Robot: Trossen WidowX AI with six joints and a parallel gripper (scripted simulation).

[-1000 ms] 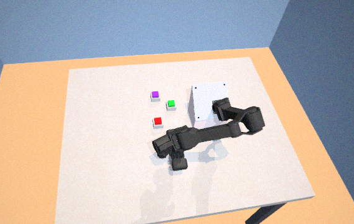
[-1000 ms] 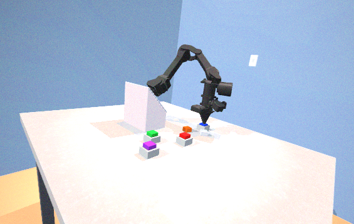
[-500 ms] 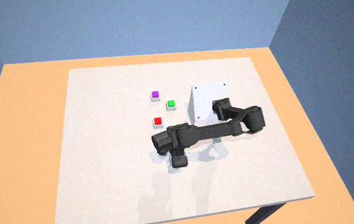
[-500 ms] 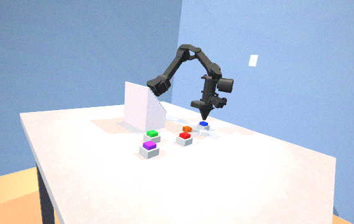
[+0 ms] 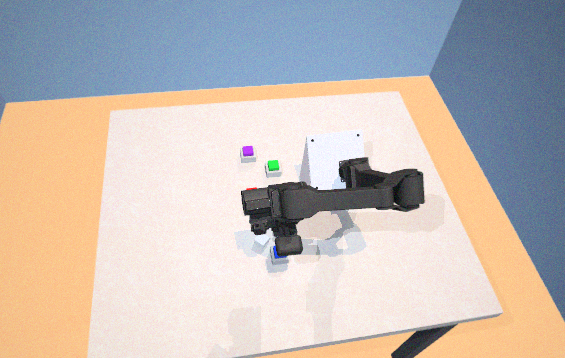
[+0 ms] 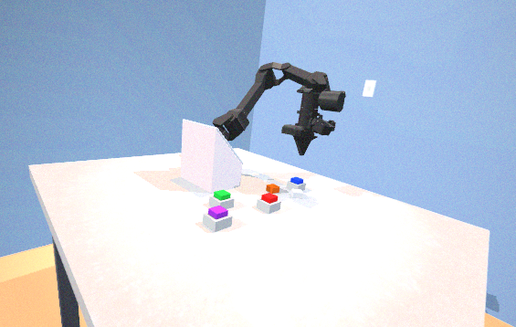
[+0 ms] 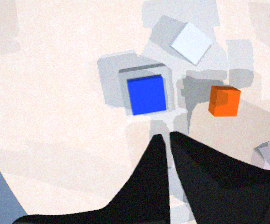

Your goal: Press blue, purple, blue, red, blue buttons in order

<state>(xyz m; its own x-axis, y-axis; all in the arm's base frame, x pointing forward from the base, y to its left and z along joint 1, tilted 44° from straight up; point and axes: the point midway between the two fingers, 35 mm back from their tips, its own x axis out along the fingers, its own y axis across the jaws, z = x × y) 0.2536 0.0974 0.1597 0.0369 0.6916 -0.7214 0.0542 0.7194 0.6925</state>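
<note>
My gripper (image 6: 301,153) (image 7: 166,140) is shut and empty, pointing down well above the table, clear of every button. The blue button (image 6: 297,181) (image 7: 146,95) stands below it, just ahead of the fingertips in the wrist view, with its cap up; the arm partly covers it in the top view. The red button (image 6: 269,198) is mostly hidden by the arm in the top view. The purple button (image 5: 248,151) (image 6: 217,212) stands farthest from the blue one, its cap up.
The green button (image 5: 273,165) (image 6: 222,195) stands between the purple button and the white sloped box (image 5: 331,155) (image 6: 200,155). A white block (image 5: 262,241) (image 6: 296,194) (image 7: 191,43) and an orange block (image 6: 272,188) (image 7: 224,101) lie near the blue button.
</note>
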